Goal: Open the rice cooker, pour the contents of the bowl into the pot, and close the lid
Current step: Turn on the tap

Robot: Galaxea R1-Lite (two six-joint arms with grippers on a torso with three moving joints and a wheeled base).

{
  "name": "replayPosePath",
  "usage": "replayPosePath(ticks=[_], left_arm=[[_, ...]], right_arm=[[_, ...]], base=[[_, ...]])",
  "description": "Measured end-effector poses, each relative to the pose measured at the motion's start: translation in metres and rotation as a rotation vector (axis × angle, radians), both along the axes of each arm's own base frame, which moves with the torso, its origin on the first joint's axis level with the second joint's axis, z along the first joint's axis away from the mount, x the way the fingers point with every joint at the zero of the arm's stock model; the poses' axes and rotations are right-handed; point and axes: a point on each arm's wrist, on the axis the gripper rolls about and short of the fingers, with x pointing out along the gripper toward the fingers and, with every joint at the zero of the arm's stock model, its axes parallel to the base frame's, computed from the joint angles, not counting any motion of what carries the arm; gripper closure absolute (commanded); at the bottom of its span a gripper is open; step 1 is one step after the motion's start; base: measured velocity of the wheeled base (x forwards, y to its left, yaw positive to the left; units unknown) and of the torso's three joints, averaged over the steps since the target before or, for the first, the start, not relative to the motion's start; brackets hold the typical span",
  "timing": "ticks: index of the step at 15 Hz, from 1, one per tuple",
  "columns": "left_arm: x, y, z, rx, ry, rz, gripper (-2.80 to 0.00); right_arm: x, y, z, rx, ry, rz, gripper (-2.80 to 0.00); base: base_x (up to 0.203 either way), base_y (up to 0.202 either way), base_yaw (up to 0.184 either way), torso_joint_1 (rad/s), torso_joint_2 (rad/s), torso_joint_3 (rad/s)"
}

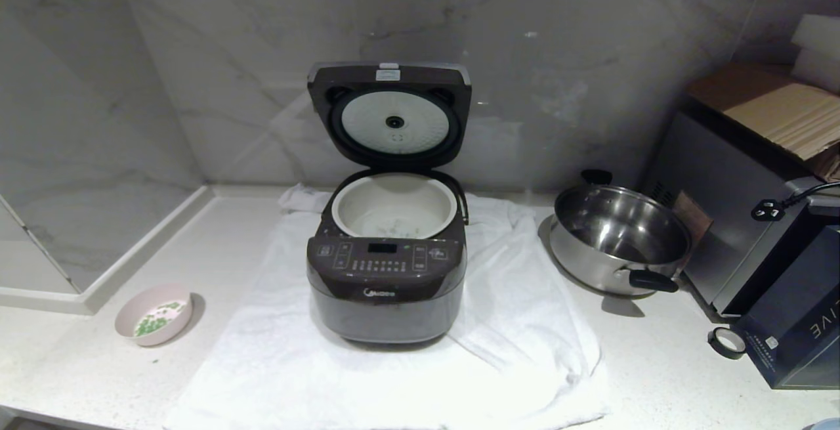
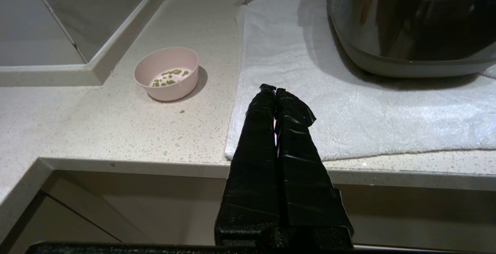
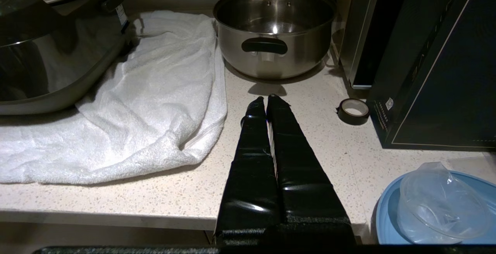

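Observation:
The dark brown rice cooker [image 1: 387, 292] stands on a white towel [image 1: 275, 351] in the middle of the counter. Its lid [image 1: 390, 115] is raised upright, silver disc facing me. The off-white pot [image 1: 394, 207] lies exposed, a few green bits on its floor. The pale pink bowl [image 1: 154, 315] with green contents [image 1: 157, 318] sits at the left, one green bit beside it. Neither arm shows in the head view. My left gripper [image 2: 274, 89] hangs shut and empty at the counter's front edge, bowl [image 2: 166, 73] ahead to its left. My right gripper [image 3: 266, 98] is shut and empty before the steel pan.
A steel pan [image 1: 617, 239] with black handles stands right of the cooker. Further right are a silver appliance [image 1: 722, 213], a dark box [image 1: 800, 325] and a tape roll [image 1: 727, 343]. A blue plate with a clear container [image 3: 438, 207] sits at the front right.

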Motion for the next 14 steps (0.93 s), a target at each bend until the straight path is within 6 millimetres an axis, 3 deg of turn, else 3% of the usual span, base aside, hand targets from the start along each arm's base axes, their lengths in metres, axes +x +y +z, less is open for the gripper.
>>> replayPosePath(ticks=[14], left_arm=[[0.0001, 0.0000, -0.0002, -0.007, 0.000, 0.001, 0.00]], right_arm=[[0.0000, 0.0000, 0.0000, 0.001, 0.000, 0.000, 0.00]], base=[[0.001, 0.004, -0.001, 0.001, 0.00, 0.000]])
